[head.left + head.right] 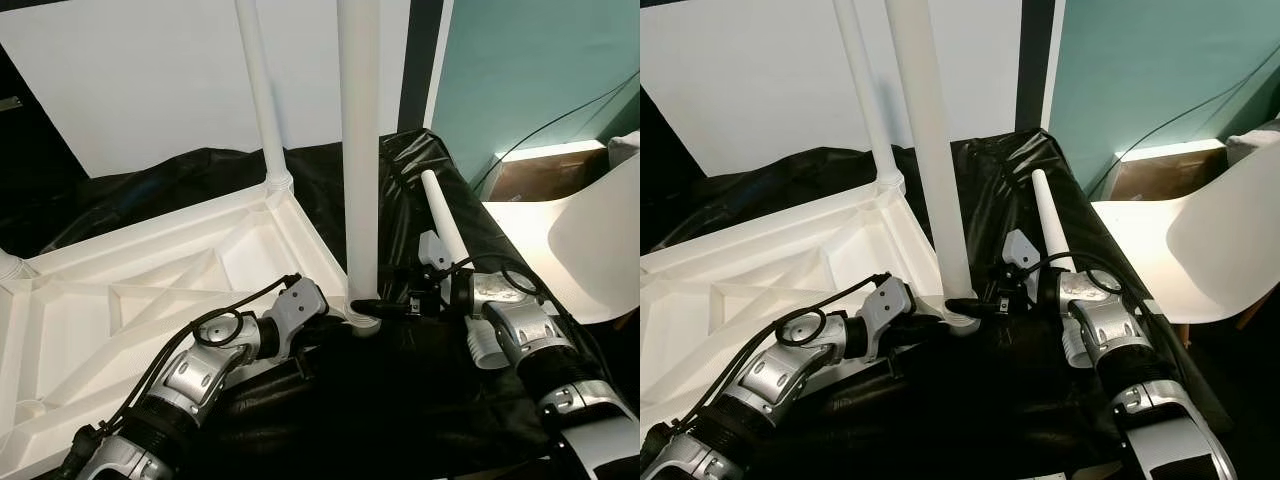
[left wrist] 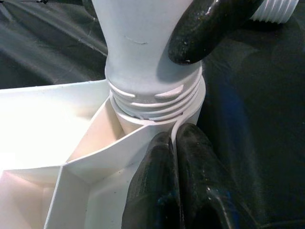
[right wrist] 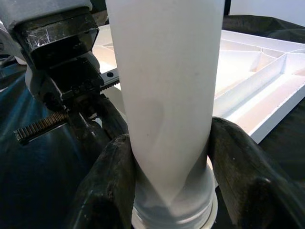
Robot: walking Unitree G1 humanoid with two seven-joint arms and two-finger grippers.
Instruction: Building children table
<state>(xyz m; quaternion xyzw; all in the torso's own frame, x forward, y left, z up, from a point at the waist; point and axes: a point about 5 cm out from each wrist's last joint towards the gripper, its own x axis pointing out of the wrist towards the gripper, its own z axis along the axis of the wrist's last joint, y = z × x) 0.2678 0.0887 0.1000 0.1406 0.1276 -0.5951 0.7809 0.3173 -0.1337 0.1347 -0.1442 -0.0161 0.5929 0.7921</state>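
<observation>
At far left, a white ribbed tabletop (image 1: 130, 300) is laid upside down on black sheeting (image 1: 420, 390), ribs facing up. A thin white leg (image 1: 262, 100) is stood upright in the far corner socket of the tabletop. The left gripper (image 1: 318, 318) is brought in low from the near left, up against the near right corner of the tabletop. In the left wrist view its two black fingers (image 2: 167, 191) are seen closed on the rim of the corner socket (image 2: 190, 107); its thin white wall is held between them.

At centre, a thicker white leg (image 1: 358, 150) is stood upright in that socket, with its threads (image 2: 147, 98) partly exposed above the rim. The right gripper (image 1: 365, 305) is reached in from the right and closed around the base of this leg. In the right wrist view one finger (image 3: 107, 186) is seen on each side of the leg, touching it just above the socket.

Right of centre, a loose white leg (image 1: 442, 215) is laid tilted on the sheeting, just behind the right wrist. At far right, a white chair (image 1: 1200, 250) is stood beside the sheeting, before a teal wall (image 1: 530, 70).
</observation>
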